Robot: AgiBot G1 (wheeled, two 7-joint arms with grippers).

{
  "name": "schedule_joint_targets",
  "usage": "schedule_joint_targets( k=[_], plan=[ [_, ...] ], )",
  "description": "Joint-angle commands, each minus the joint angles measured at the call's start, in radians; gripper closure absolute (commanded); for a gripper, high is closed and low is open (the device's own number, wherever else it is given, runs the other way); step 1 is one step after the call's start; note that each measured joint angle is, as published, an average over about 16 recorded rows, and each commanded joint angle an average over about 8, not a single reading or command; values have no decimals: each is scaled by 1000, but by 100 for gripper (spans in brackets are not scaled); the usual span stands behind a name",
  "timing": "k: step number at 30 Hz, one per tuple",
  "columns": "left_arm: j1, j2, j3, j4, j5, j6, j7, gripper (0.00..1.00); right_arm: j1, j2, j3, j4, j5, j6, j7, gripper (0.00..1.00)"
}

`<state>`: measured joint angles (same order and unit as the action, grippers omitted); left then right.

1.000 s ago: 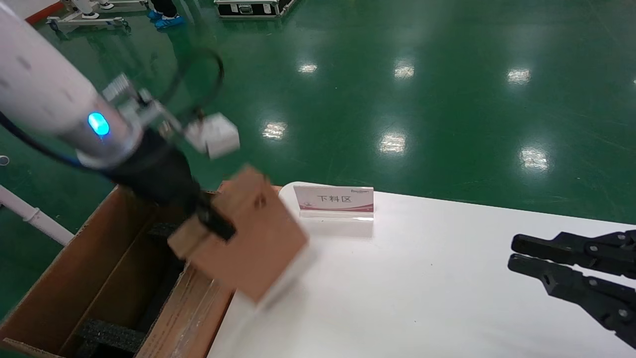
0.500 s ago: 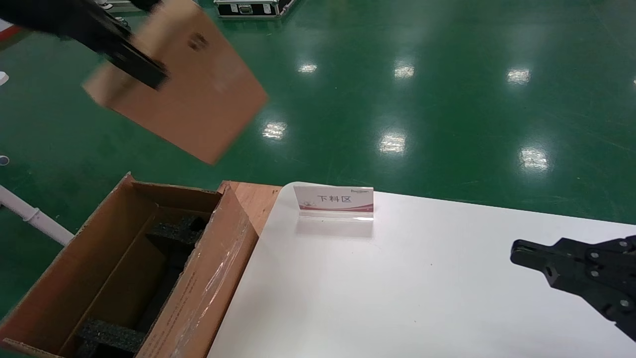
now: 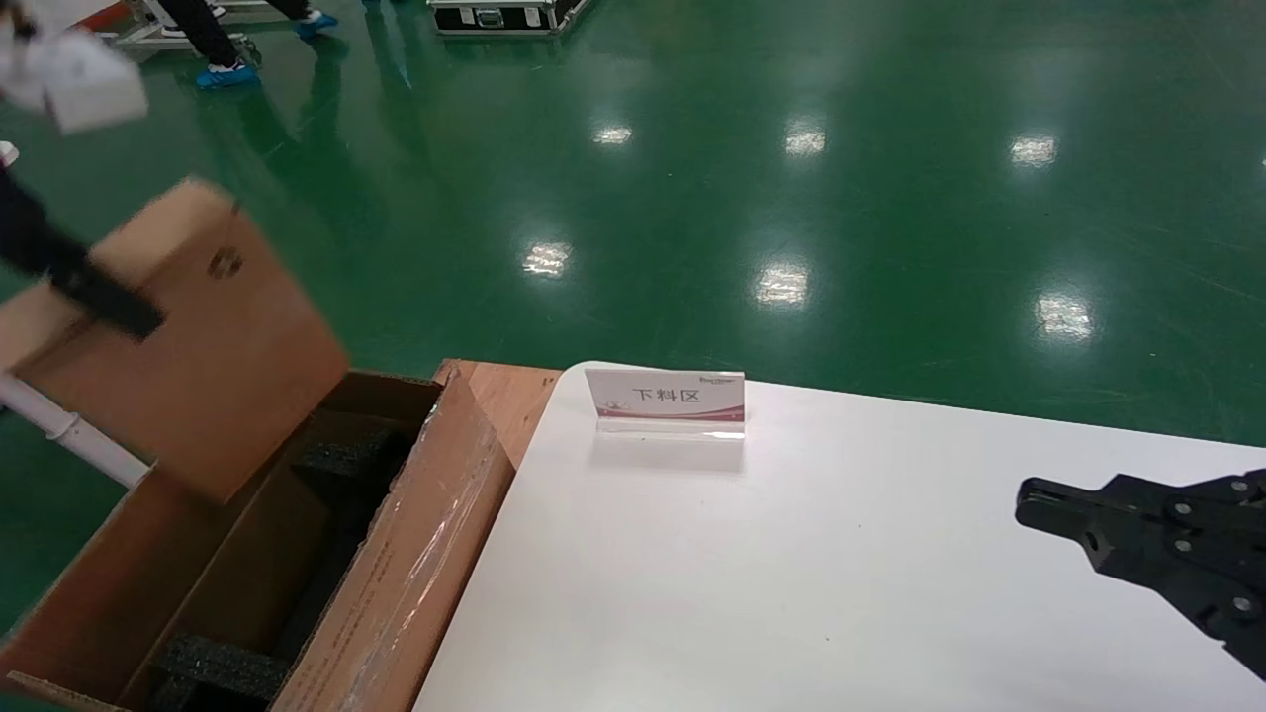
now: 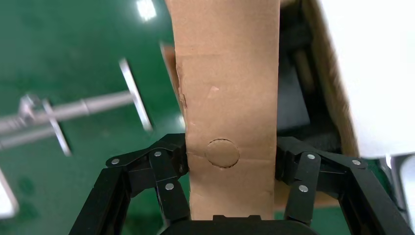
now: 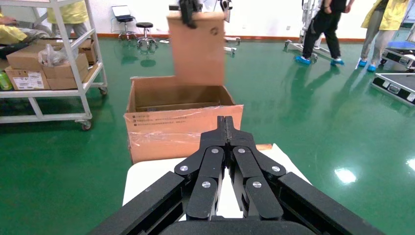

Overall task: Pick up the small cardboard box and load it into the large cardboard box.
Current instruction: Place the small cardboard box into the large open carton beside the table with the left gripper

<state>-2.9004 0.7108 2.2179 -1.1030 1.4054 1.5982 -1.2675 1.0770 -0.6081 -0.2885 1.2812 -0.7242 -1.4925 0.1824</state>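
The small cardboard box (image 3: 208,346), flat and brown with a black recycling mark, hangs tilted over the far left part of the large cardboard box (image 3: 415,564). My left gripper (image 3: 104,302) is shut on its upper edge. In the left wrist view the fingers clamp both faces of the small cardboard box (image 4: 227,122) and its tan narrow edge fills the middle. The large carton is open, with black foam blocks (image 3: 223,667) inside and clear tape on its side. The right wrist view shows the small box (image 5: 196,46) above the carton (image 5: 181,125). My right gripper (image 3: 1029,499) is shut and idle over the table's right side.
A white table (image 3: 791,593) stands right of the carton, with a small sign stand (image 3: 668,400) at its far edge. A wooden corner (image 3: 504,391) shows by the carton. The floor is green. A white pipe (image 3: 69,435) lies left. People and a shelf cart (image 5: 49,63) stand farther off.
My left gripper swung the small box up, to the left, then down; it now hangs over the carton's opening. The right gripper went from open to shut.
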Motion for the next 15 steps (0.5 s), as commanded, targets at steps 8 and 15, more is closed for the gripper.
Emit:
schedule_joint_targets(
  k=[8, 15],
  plan=[
    [-4, -72, 122, -61, -15, -17, -84, 100, 0, 0, -1, 0, 0, 0, 0, 100],
    [13, -142, 132, -128, 26, -30, -141, 100, 0, 0, -1, 0, 1, 0, -1, 63]
  ],
)
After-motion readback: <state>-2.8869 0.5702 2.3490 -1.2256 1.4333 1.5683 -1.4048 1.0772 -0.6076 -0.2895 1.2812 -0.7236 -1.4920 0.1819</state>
